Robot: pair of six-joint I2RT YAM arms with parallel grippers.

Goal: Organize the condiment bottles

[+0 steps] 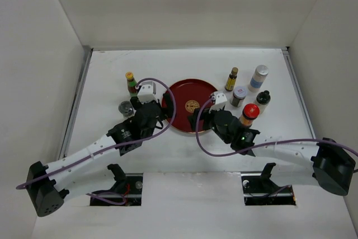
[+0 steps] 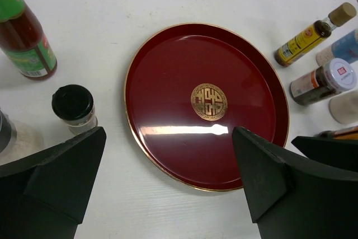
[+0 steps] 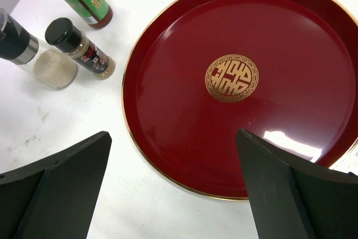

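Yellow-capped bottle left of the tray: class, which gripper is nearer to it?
Left. The left gripper hangs at the left rim of the red tray, close beside the yellow-capped bottle. The right gripper is over the tray's right half, farther away.

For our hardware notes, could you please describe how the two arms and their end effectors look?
Left arm and right arm: white links, black joints and bases, looping purple cables. Left end effector and right end effector: black wedge-shaped fingers.
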